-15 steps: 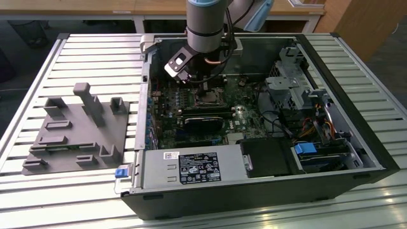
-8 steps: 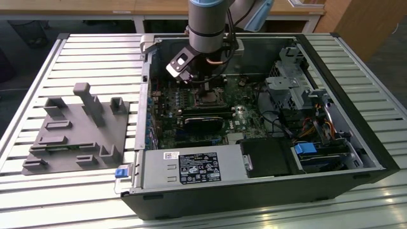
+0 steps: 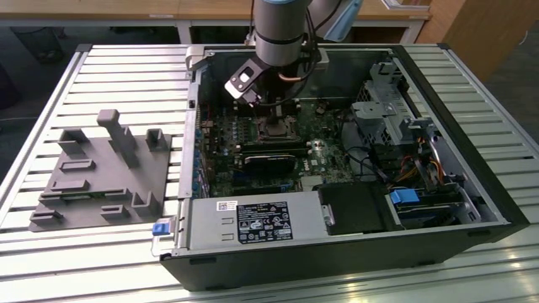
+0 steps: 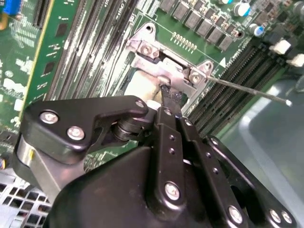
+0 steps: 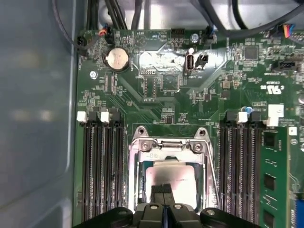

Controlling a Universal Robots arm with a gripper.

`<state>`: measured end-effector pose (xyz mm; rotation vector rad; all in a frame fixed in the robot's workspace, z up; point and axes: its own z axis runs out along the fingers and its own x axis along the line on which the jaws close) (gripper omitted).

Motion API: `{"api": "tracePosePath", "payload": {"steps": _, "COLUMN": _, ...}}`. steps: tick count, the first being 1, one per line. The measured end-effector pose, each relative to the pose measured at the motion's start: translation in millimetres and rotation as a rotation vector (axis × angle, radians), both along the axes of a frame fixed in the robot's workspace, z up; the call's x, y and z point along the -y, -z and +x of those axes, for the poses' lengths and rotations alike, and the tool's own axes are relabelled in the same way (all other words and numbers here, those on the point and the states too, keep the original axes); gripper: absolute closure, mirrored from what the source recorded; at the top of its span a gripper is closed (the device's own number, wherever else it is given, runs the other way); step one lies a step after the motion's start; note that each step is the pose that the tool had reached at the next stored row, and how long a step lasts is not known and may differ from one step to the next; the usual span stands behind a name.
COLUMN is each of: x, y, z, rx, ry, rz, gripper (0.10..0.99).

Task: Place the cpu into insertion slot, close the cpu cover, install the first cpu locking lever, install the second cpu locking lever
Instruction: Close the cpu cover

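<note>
In the exterior view my gripper (image 3: 274, 118) reaches down into the open computer case, right over the insertion slot (image 3: 276, 131) on the green board. The first wrist view shows the silvery cpu cover (image 5: 166, 146) lying flat over the slot, and the cpu (image 5: 175, 178) shows pale grey through its window. My gripper (image 5: 164, 191) is shut, its black fingertips together above the cpu's near part. In the second wrist view the gripper (image 4: 169, 96) touches the cover's edge (image 4: 156, 66). A thin metal locking lever (image 4: 247, 90) sticks out from the socket's corner over the memory slots.
Long black memory slots (image 5: 102, 166) flank the socket on both sides. A memory module and the power supply (image 3: 252, 221) lie nearer the camera. The drive cage and cables (image 3: 404, 126) fill the exterior view's right. A grey fixture (image 3: 101, 170) sits outside the case.
</note>
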<state>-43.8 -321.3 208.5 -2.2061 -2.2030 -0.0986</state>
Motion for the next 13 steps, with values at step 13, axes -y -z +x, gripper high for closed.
{"api": "tracePosePath", "payload": {"steps": 13, "x": 6.1, "y": 6.4, "z": -6.9, "rx": -0.0001, "ry": -0.003, "rz": 0.0, "gripper": 0.965}}
